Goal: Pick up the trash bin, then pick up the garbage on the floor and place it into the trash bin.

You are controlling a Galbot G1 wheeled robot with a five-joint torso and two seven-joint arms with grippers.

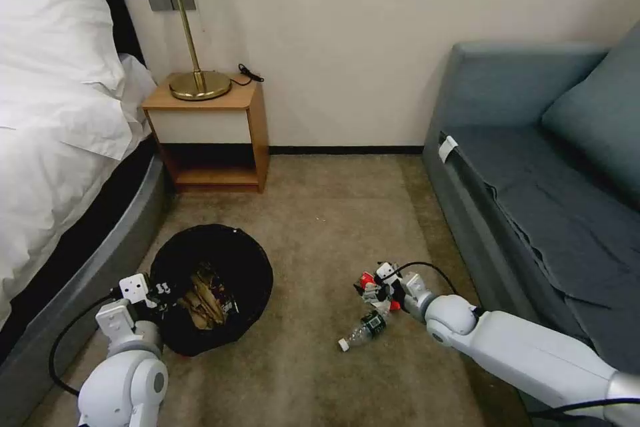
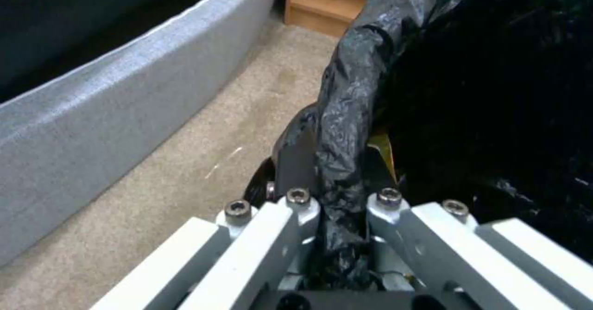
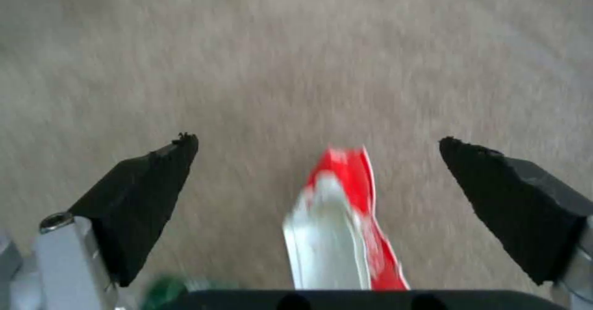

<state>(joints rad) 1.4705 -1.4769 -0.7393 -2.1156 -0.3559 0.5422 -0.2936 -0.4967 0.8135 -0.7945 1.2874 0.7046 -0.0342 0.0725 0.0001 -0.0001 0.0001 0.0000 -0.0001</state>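
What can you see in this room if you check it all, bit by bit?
Surface: tan carpet, no spills seen.
Job's things: trash bin with black liner, gold-brown wrappers inside; small bottle lying on the carpet; red-and-white wrapper on the carpet.
Clutter: nothing seen beyond the litter.
Grippers: left gripper shut on the bin's rim; right gripper open, its fingers either side of the red-and-white wrapper.
Cables: black cable looping by the left arm, another at the right wrist; a black cord on the nightstand.
Surroundings: bed, nightstand with lamp, blue-grey sofa.
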